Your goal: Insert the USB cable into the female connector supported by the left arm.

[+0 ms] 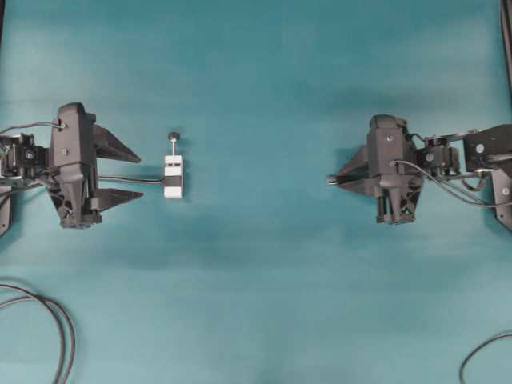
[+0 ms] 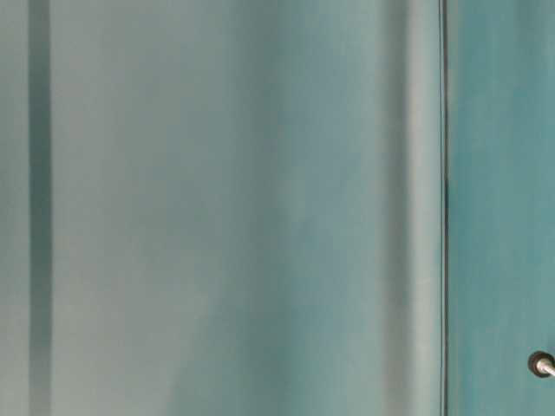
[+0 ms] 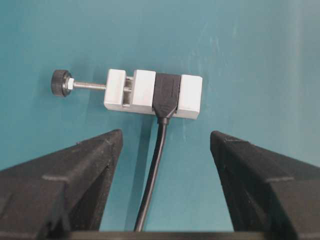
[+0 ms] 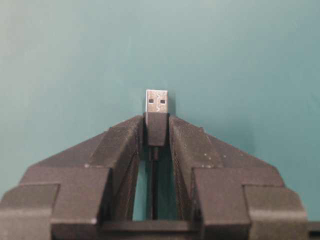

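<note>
Across the matte teal table (image 1: 256, 264), seen from overhead, two black arms lie low and level, pointing at each other from opposite edges. On the left side, the left arm (image 1: 72, 164) has a blocky head, and the left gripper (image 1: 141, 176) holds its two tapered fingers spread wide with nothing between them except a thin cable. Opposite, well apart, the right gripper (image 1: 330, 179) has its fingers drawn close into a single narrow wedge.

Just beyond the left fingertips lies the female connector (image 1: 174, 176), flat on the table and touching neither finger. Its left wrist view shows what the overhead cannot: smooth white rectangular blocks (image 3: 152, 93) with a black socket body clamped between them, a threaded silver post running sideways to a dark knurled knob (image 3: 61, 83), and a dark round cord passing back between the coarse, grainy finger pads (image 3: 80, 170).

From the right wrist camera, the USB cable (image 4: 157, 130) is pinched by its dark plug housing between the two rough black fingers (image 4: 187, 145); the bright metal shell with two small square holes sticks out just past the tips, and the cord runs back down the gap between them.

At table level, nearly all is blurred teal; only a small dark round knob (image 2: 542, 364) shows at the lower right edge.
</note>
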Tool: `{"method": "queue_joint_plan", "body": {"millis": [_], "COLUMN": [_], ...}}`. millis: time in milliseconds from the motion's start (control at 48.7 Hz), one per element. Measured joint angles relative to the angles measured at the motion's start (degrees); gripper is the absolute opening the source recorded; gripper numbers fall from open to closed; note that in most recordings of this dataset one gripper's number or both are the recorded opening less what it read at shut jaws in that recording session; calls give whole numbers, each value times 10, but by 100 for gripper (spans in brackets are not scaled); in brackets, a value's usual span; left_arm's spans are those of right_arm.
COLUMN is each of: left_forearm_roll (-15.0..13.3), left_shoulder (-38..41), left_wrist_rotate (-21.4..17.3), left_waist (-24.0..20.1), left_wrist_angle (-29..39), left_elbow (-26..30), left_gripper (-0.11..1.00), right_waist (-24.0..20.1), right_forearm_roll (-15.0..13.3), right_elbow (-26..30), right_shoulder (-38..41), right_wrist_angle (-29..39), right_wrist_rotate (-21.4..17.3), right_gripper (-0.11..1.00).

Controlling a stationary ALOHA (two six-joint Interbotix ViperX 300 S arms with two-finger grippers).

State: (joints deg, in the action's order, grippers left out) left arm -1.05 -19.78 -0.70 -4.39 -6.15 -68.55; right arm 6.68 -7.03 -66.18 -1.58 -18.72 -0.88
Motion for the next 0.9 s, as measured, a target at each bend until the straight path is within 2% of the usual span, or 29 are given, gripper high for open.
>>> {"method": "queue_joint_plan", "body": {"millis": [246,677,903], "left_forearm_roll": [-1,0,0], "left_shoulder": [1,0,0], "left_wrist_rotate": [1,-4,-18], "left_waist": [0,0,0], "left_wrist_angle": [-5,-55,-101], "left_elbow": [-6,-41,-62], "left_gripper": [79,79,79], "right_waist": [2,1,-4], "right_forearm_roll": [0,0,0], "right_elbow": [11,100,168], "right_shoulder": [-37,-40,-40], "right_wrist_angle": [40,102,208], "right_wrist_rotate": [-1,-14,-50], "right_gripper": [21,21,21]}}
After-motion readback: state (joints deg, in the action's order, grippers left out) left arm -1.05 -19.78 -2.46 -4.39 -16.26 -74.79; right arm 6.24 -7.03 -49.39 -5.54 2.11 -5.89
